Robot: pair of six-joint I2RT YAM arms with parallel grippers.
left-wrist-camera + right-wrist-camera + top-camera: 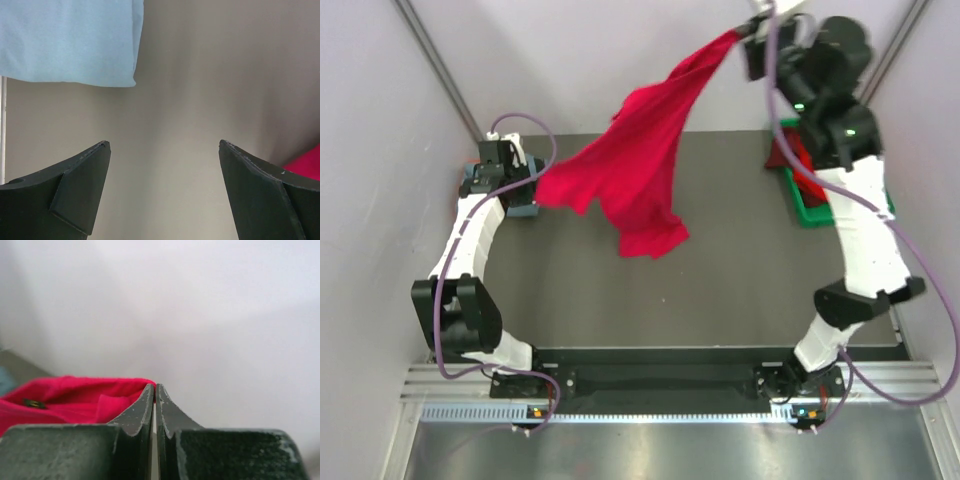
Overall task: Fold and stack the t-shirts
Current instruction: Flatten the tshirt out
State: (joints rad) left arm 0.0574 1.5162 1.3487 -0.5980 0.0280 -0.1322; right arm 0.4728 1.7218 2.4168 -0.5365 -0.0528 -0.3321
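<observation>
A bright red t-shirt [640, 170] hangs in the air, stretched from the top right down toward the table's left middle, its lower hem bunched over the dark mat. My right gripper [752, 30] is raised high at the back right, shut on the shirt's upper corner. In the right wrist view the jaws [155, 386] are pressed together with red cloth [75, 397] at their tips. My left gripper [164, 145] is wide open and low over the table with nothing between its fingers. A folded grey-blue t-shirt [70, 40] lies just beyond it, and a red edge [305, 162] shows at the right.
A green bin [810, 212] stands at the table's right edge, partly behind the right arm, with darker red cloth [790, 155] in it. Pale walls close in the left, back and right. The left arm's wrist [500, 160] sits at the mat's far left corner.
</observation>
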